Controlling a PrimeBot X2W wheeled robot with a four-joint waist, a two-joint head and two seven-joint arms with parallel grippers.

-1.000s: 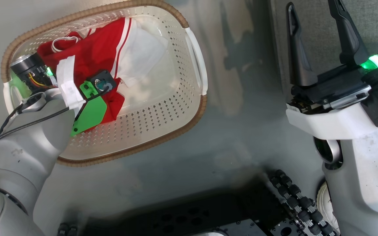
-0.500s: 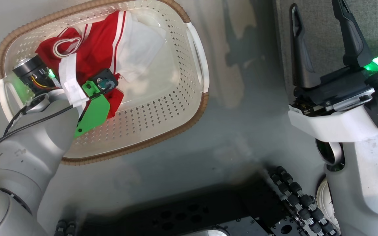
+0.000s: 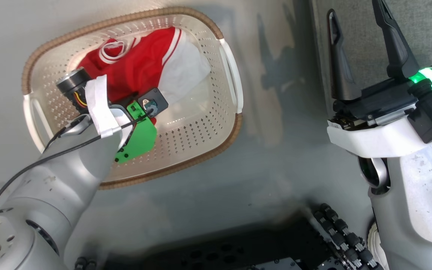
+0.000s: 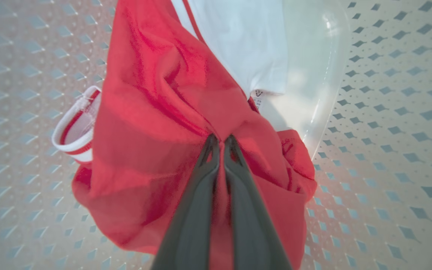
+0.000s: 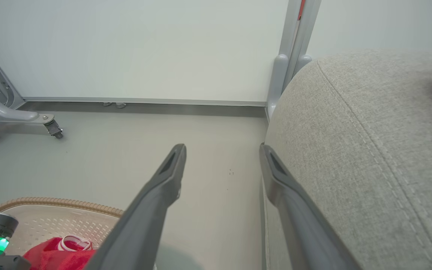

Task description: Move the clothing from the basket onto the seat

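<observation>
Clothing (image 4: 156, 112) clenched in left claw (image 4: 219, 139) inside basket (image 3: 186, 138), right claw (image 5: 222, 150) released beside seat (image 5: 369, 150) edge

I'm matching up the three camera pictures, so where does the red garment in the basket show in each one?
Head view: the red garment lies upper left, inside the basket.
Left wrist view: garment centre, pinched in the left pincer.
Right wrist view: garment bottom left corner.
Shared landmark: the basket's perforated cream wall.
</observation>
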